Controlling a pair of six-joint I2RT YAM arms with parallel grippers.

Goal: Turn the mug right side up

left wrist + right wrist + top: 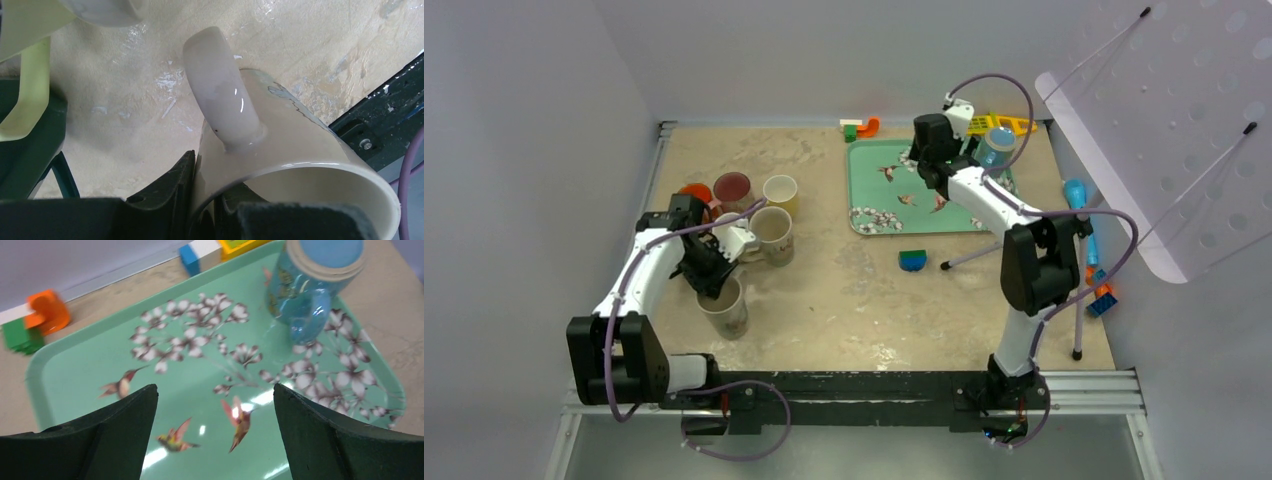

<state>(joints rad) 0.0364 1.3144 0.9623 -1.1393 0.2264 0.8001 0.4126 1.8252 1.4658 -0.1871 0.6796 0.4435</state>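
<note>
At left gripper (200, 200) — jaws pinching cream mug (300, 145) wall at rim, one finger inside, beside handle (220, 85). Mug well left of tray (65, 365), mouth up. Glazed ceramic: likely stiff, weighty, slick, chippable — rim pinch may slip. Above tray, right gripper (212, 407) spread, holding nothing.

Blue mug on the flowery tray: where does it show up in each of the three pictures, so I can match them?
Top external: blue mug at the far right corner of the green hummingbird tray.
Right wrist: upper right, ahead of the open right gripper.
Left wrist: not in it; just the cream mug in the left gripper and parts of other mugs.
Shared landmark: that tray, seen in top external and right wrist.
</note>
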